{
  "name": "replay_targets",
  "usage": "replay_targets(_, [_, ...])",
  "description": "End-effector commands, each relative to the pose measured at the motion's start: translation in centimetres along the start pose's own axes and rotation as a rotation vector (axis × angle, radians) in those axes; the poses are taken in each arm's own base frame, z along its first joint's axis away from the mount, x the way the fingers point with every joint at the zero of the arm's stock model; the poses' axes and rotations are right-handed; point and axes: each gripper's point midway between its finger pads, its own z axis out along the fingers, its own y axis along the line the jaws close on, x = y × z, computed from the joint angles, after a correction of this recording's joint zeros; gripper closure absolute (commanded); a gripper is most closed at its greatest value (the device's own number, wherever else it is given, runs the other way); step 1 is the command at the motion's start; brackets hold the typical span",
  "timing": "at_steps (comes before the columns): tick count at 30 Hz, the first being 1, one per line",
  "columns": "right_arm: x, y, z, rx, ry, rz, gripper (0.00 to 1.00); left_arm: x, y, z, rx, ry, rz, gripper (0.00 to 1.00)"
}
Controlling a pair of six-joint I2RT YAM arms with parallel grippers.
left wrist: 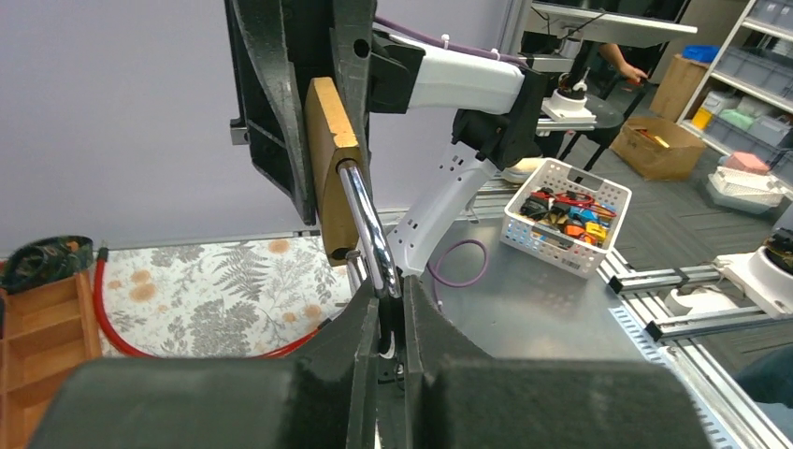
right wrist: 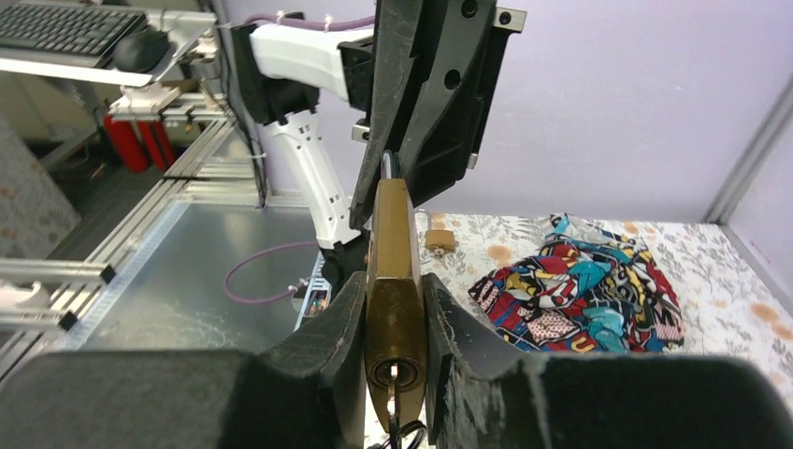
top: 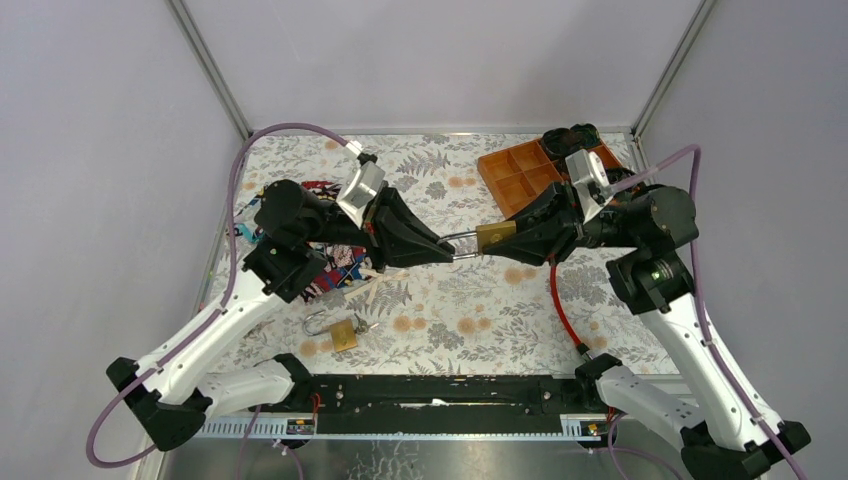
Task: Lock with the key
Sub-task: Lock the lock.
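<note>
A brass padlock [top: 495, 236] hangs in mid-air between my two arms, above the middle of the table. My right gripper [top: 520, 238] is shut on its brass body [right wrist: 395, 271]. A key [right wrist: 394, 379] sits in the keyhole at the body's near end, with a dark ring hanging below it. My left gripper [top: 447, 250] is shut on the steel shackle [left wrist: 369, 234], which sticks out of the body [left wrist: 329, 154] towards it. I cannot tell whether the shackle is latched. In the wrist views each gripper [left wrist: 393, 297] [right wrist: 394, 285] faces the other.
A second brass padlock [top: 343, 335] with an open shackle lies on the floral mat near the front left. A colourful cloth [top: 330, 262] lies under the left arm. An orange compartment tray [top: 525, 175] stands at the back right. A red cable [top: 565, 310] runs by the right arm.
</note>
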Motion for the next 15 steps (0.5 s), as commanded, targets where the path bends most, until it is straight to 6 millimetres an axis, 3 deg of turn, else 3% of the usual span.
replay_targets(1, [-1.6,-3.1,1.0,0.002,-0.025,-0.017,1.00,-1.2,-3.1,0.9,0.096,0.024,0.096,1.00])
replay_targets(7, [-2.3,-2.6,1.5,-0.060,-0.113,0.064,1.00,-1.7,-1.5,1.8,0.031,-0.012,0.191,1.00])
replay_targets(12, [-2.2,-2.1,1.4,-0.071,-0.075,0.120,1.00,-1.2,2.0,0.9,-0.144,0.018,0.392,1.00])
replay_targets(15, [-1.9,-1.9,1.3,-0.064,-0.056,0.138,1.00,-0.9,3.0,0.7,-0.179,0.042,0.432,1.00])
